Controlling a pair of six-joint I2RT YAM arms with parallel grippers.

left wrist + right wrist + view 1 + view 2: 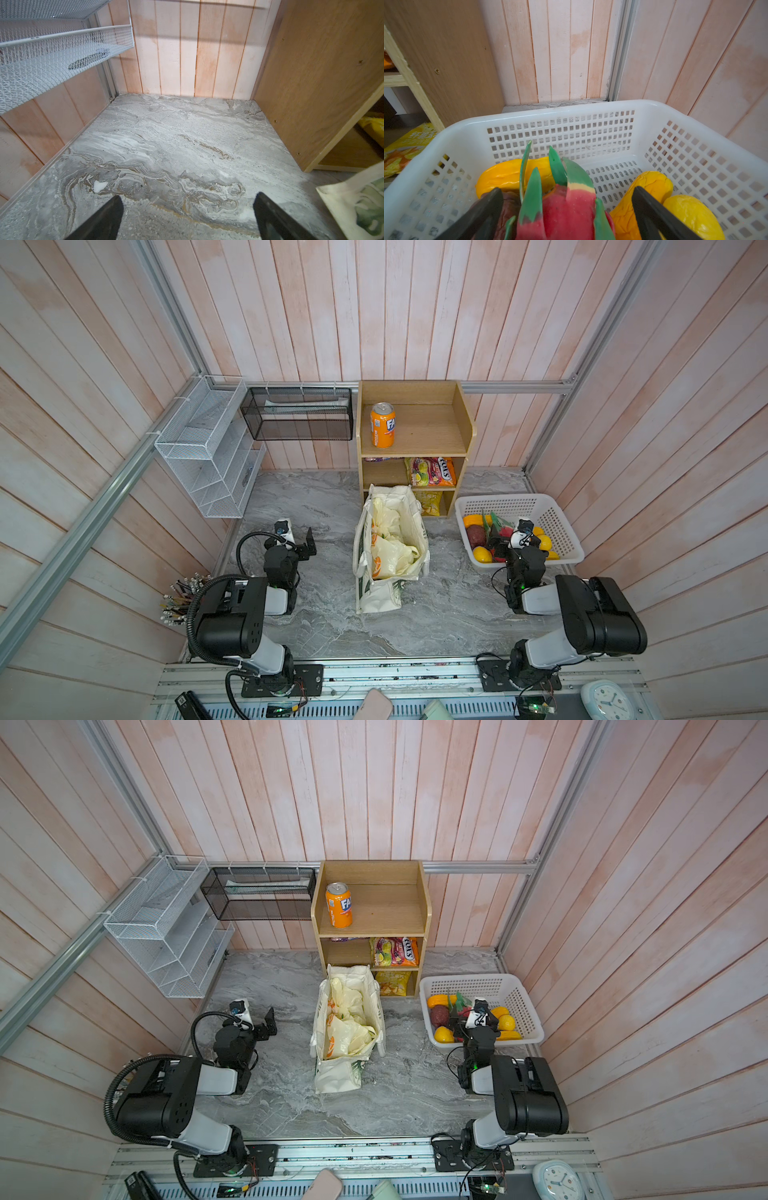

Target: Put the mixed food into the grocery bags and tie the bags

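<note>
In both top views your grey marbled bench [449, 614] is walled by pale pink planks [415, 310]. The cream canvas tote with green print [380, 599] stands open mid-bench, just before the wooden shelf [424, 431], with the thin pale-yellow plastic bag printed with oranges [392, 560] crumpled inside it. In the left wrist view your left hand [189, 196] is spread wide over bare bench. In the right wrist view your right hand [566, 189] is spread wide above the red-and-green dragon fruit [566, 214] in the white perforated plastic basket [560, 116].
</note>
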